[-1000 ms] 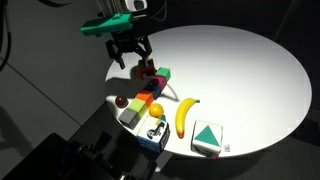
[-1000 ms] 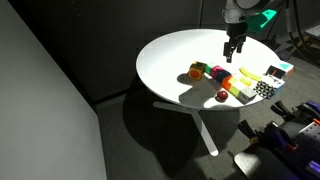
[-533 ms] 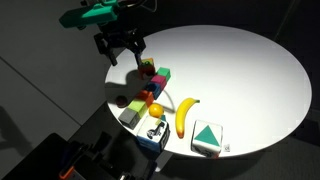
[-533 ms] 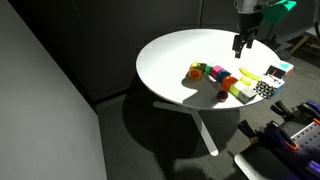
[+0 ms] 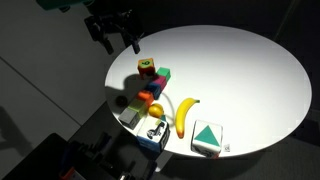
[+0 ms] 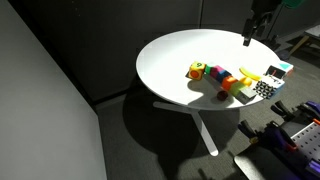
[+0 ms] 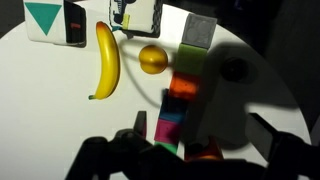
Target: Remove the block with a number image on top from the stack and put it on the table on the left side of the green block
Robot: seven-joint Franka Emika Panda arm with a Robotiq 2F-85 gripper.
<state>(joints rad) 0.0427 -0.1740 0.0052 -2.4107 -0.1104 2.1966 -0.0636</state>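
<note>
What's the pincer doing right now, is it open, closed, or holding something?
Pincer: open, holding nothing.

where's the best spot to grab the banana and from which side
Across its middle, from straight above: the banana lies flat on the table, long and narrow, so the tool can span its width there. Mind the orange ball beside it.

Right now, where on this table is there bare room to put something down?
The wide stretch of table beyond the banana and green block is bare. Crowded along the edge from the number block to the triangle cube.
</note>
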